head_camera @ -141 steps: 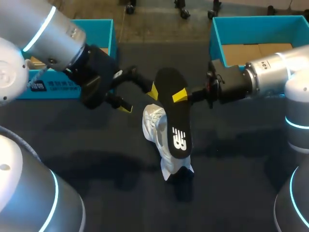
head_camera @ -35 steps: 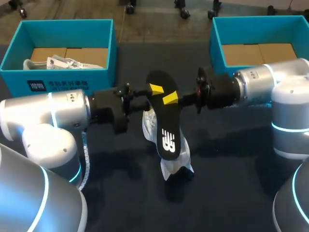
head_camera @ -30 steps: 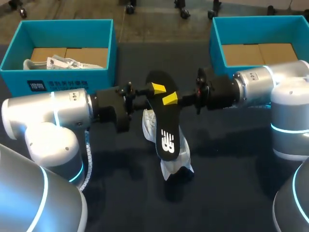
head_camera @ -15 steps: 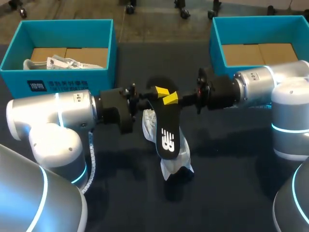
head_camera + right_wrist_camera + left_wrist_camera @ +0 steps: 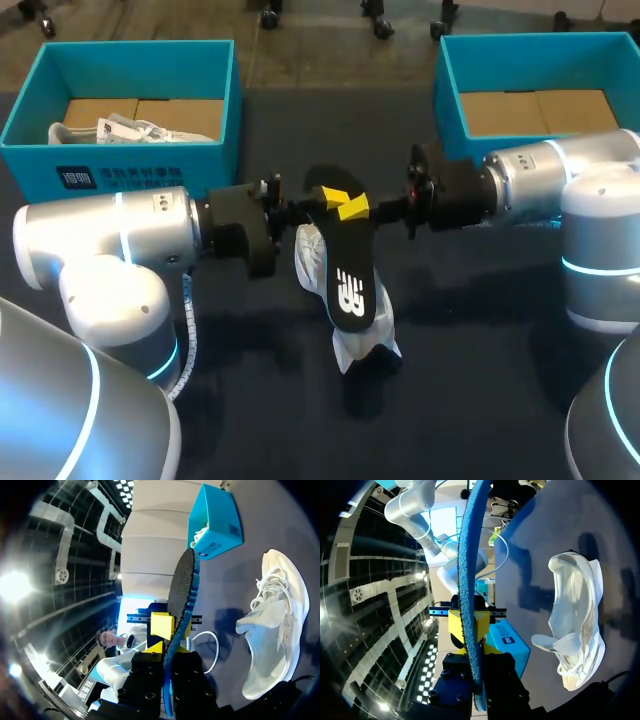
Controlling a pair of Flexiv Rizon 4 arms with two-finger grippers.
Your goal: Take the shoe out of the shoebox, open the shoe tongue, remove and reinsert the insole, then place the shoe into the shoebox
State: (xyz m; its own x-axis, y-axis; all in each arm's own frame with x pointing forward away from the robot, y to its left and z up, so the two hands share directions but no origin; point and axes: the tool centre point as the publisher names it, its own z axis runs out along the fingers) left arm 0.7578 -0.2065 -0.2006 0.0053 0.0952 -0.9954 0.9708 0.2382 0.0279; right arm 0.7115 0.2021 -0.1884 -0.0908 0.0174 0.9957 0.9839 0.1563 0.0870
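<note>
Head view: nearest the camera, a white shoe (image 5: 356,345) stands upright on the dark table (image 5: 480,380), outside both boxes. A black insole (image 5: 345,275) hangs above the shoe, its printed face up, with its far end gripped from two sides. The left arm (image 5: 110,240) comes in low from the left and the right arm (image 5: 540,175) from the right, so the left gripper (image 5: 322,203) and the right gripper (image 5: 352,207) meet at the insole, yellow tips almost touching.

In the left wrist view the insole (image 5: 467,580) runs edge-on through the left gripper (image 5: 470,630), with a finger pressed on either side. The shoe (image 5: 577,625) stands on the table off to one side, opening showing. The right wrist view shows the same hold: the right gripper (image 5: 167,625) is clamped on the insole (image 5: 182,585), beside the shoe (image 5: 275,630), laces visible.

Farthest back stand two blue boxes, well apart. The left box (image 5: 130,170) holds a crumpled white bundle (image 5: 130,128), and the right box (image 5: 445,90) shows its cardboard floor (image 5: 530,110).
</note>
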